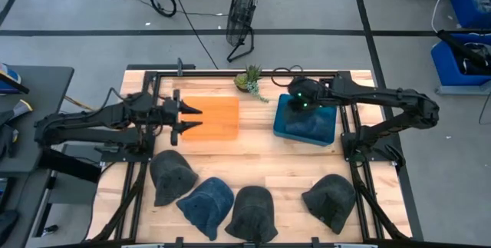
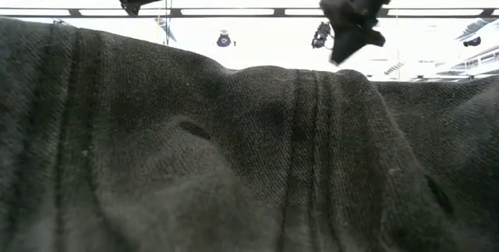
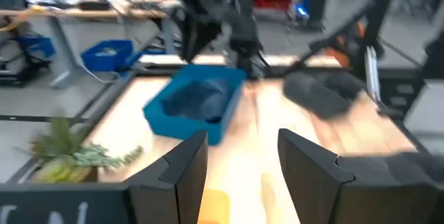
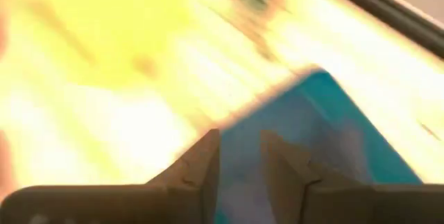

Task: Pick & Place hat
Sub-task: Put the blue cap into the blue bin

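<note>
Several dark caps lie along the near edge of the table in the high view: one grey [image 1: 170, 175], one blue [image 1: 205, 206], two more grey [image 1: 253, 211] [image 1: 331, 198]. A dark blue hat [image 1: 307, 125] lies inside the blue bin [image 1: 282, 121], which the left wrist view also shows [image 3: 198, 102]. My right gripper [image 1: 295, 98] [image 4: 241, 158] hovers over that bin's left part, fingers a little apart and empty. My left gripper [image 1: 188, 117] [image 3: 243, 161] is open and empty over the left end of the orange bin [image 1: 215, 117].
A small potted plant [image 1: 249, 81] stands at the far edge between the two bins. One cap [image 2: 249, 158] lies right in front of the low camera and fills most of that view. Bare wood [image 1: 257, 152] shows between the bins and the caps.
</note>
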{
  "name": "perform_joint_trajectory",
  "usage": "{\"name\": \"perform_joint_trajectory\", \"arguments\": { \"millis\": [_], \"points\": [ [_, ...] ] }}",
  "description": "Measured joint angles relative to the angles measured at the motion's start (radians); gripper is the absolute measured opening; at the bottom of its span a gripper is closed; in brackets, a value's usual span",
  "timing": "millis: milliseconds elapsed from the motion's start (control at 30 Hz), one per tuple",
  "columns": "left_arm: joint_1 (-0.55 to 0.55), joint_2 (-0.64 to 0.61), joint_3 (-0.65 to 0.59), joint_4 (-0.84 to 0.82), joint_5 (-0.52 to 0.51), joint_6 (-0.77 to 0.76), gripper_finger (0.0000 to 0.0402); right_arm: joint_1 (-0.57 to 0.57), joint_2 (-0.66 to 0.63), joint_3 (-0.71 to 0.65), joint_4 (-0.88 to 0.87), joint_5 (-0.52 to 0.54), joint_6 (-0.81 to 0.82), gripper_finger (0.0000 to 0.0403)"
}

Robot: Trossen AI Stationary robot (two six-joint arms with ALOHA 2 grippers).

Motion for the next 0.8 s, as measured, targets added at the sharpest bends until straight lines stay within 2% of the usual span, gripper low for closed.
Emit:
{"name": "perform_joint_trajectory", "arguments": {
  "millis": [133, 233, 333, 467, 633, 800],
  "points": [
    [-0.078, 0.068, 0.0, 0.002, 0.046, -0.001, 0.018, 0.041, 0.0, 0.002, 0.094, -0.009, -0.035, 0.0107],
    [-0.151, 0.123, 0.0, 0.003, 0.13, -0.041, 0.018, 0.047, 0.0, 0.002, 0.083, -0.008, -0.05, 0.0107],
    [-0.228, 0.174, 0.0, 0.003, 0.162, -0.087, 0.018, 0.047, 0.0, 0.002, 0.074, -0.007, -0.042, 0.0107],
    [-0.334, 0.255, 0.0, 0.004, 0.161, -0.213, 0.018, 0.047, 0.0, 0.002, 0.074, -0.006, -0.053, 0.0107],
    [-0.439, 0.402, 0.0, 0.016, 0.059, -0.328, 0.0174, 0.047, 0.0, 0.002, 0.075, -0.006, -0.098, 0.0107],
    [-0.521, 0.544, 0.0, 0.095, 0.056, -0.422, 0.0158, 0.047, 0.0, 0.002, 0.075, -0.006, -0.106, 0.0107]
  ]
}}
